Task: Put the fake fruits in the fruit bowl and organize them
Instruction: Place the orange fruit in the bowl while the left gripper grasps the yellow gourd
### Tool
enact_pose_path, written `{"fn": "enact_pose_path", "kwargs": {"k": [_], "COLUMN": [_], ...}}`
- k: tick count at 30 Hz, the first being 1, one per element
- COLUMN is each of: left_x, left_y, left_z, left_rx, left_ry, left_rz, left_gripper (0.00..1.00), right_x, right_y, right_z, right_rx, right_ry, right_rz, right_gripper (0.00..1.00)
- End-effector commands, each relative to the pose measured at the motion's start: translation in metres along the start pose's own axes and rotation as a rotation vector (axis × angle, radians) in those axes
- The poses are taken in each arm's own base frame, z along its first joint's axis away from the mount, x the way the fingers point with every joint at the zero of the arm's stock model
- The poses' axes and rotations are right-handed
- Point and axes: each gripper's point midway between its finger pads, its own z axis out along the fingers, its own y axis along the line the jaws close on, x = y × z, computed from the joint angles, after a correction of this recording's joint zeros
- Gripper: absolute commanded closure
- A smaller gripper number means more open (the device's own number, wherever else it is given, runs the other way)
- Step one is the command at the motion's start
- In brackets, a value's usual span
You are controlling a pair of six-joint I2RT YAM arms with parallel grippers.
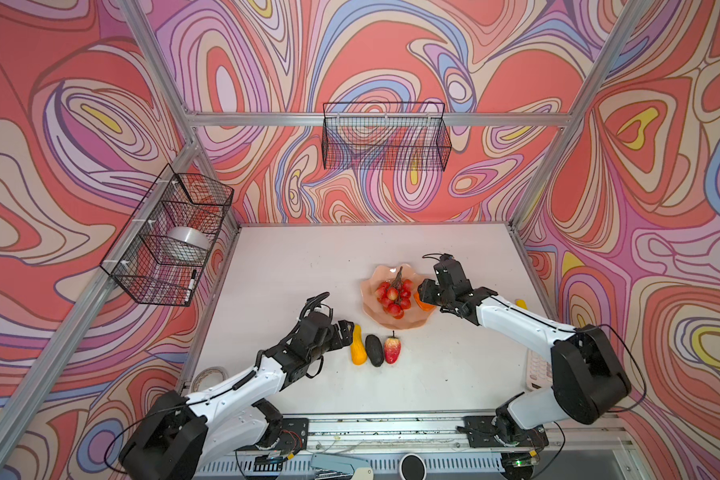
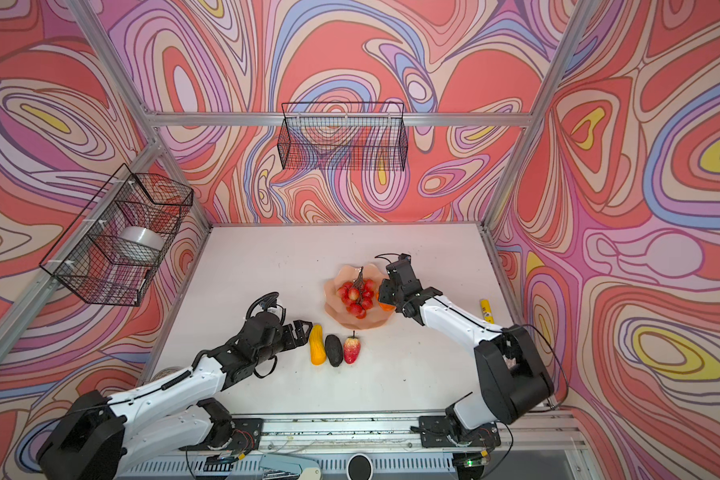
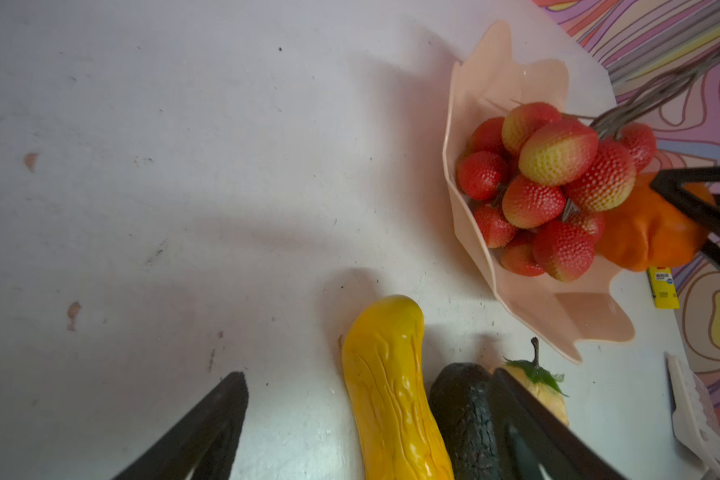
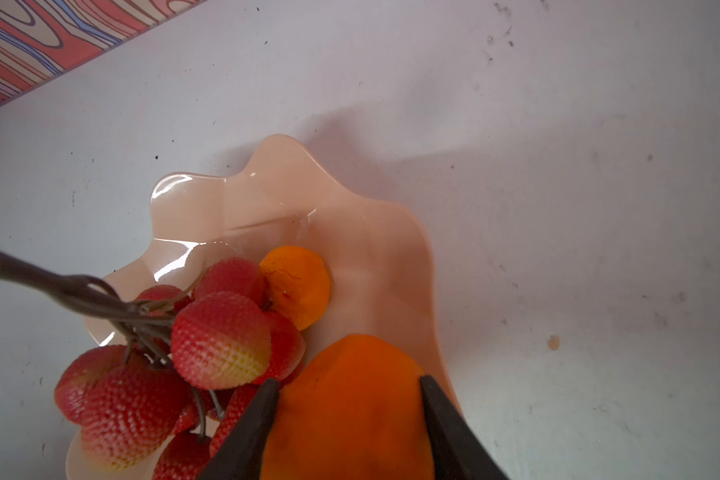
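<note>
The peach-pink fruit bowl [image 1: 391, 322] [image 4: 371, 249] holds a red berry bunch [image 1: 393, 297] [image 3: 558, 178] and a small orange fruit [image 4: 298, 282]. Over the bowl's right rim, my right gripper [image 4: 350, 382] [image 1: 427, 297] is shut on a second orange fruit [image 4: 350, 415] [image 1: 425, 306]. In front of the bowl, side by side on the table, lie a yellow-orange oblong [image 1: 357, 345] [image 3: 391, 395], a blackish avocado-like oval [image 1: 374, 350] [image 3: 462, 415] and a red strawberry-like fruit [image 1: 392, 350] [image 3: 533, 386]. My left gripper [image 1: 347, 332] [image 3: 368, 378] is open, its fingers in the air just left of the oblong.
A small yellow cylinder [image 1: 520, 303] lies by the right table edge, with a pale keypad [image 1: 537, 368] nearer the front. A tape roll [image 1: 213, 376] sits at the front left edge. Black wire baskets hang on the left wall [image 1: 171, 237] and the back wall [image 1: 385, 137].
</note>
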Motion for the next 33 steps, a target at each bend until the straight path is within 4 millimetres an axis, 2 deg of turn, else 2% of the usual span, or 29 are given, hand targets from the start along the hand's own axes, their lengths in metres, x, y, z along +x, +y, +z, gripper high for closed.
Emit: {"fn": "enact_pose_path", "kwargs": {"k": [1,3,6,8,12,16,17,19,21,24,25,27,31,33], "left_x": [-0.008,-0.003,0.001,0.003,0.010,0.024,0.015,0.020,0.023,0.027,0.027,0.026,0.013,-0.003], "left_y": [-0.025,-0.025,-0.027,-0.028,-0.028,-0.017,-0.028,-0.027,-0.025,-0.023,-0.022,-0.020,-0.017,-0.017], "left_z": [0.004,0.009,0.016,0.020,0.030,0.042,0.045,0.050,0.055,0.057,0.055,0.050,0.024,0.004], "left_rx": [0.061,0.056,0.052,0.049,0.033,-0.015,0.004,-0.004,-0.016,-0.025,-0.027,-0.037,-0.064,-0.085], "left_ry": [-0.018,-0.004,0.015,0.029,0.070,0.126,0.113,0.132,0.146,0.163,0.164,0.158,0.118,0.068], "left_rz": [-0.015,-0.015,-0.012,-0.005,0.009,0.010,0.008,0.007,0.001,-0.004,-0.005,-0.002,0.038,0.072], "left_gripper": [0.10,0.10,0.10,0.10,0.12,0.16,0.18,0.22,0.31,0.53,0.61,0.72,0.72,0.72], "right_x": [-0.012,-0.009,-0.009,-0.015,-0.040,-0.062,-0.066,-0.073,-0.078,-0.081,-0.081,-0.081,-0.082,-0.084], "right_y": [0.016,0.016,0.014,0.014,0.015,0.016,0.017,0.018,0.017,0.015,0.014,0.014,0.014,0.014], "right_z": [0.008,0.013,0.013,0.005,-0.022,-0.054,-0.060,-0.074,-0.084,-0.092,-0.092,-0.093,-0.092,-0.092], "right_rx": [-0.063,-0.062,-0.058,-0.060,-0.070,-0.074,-0.077,-0.082,-0.081,-0.079,-0.076,-0.077,-0.079,-0.081], "right_ry": [-0.026,-0.013,-0.014,-0.040,-0.127,-0.214,-0.233,-0.266,-0.291,-0.313,-0.315,-0.316,-0.319,-0.326], "right_rz": [-0.008,-0.004,-0.003,0.000,0.002,0.003,0.001,0.000,0.002,0.003,0.003,0.005,0.009,0.010], "right_gripper": [0.65,0.59,0.38,0.28,0.19,0.16,0.15,0.15,0.15,0.14,0.14,0.14,0.14,0.14]}}
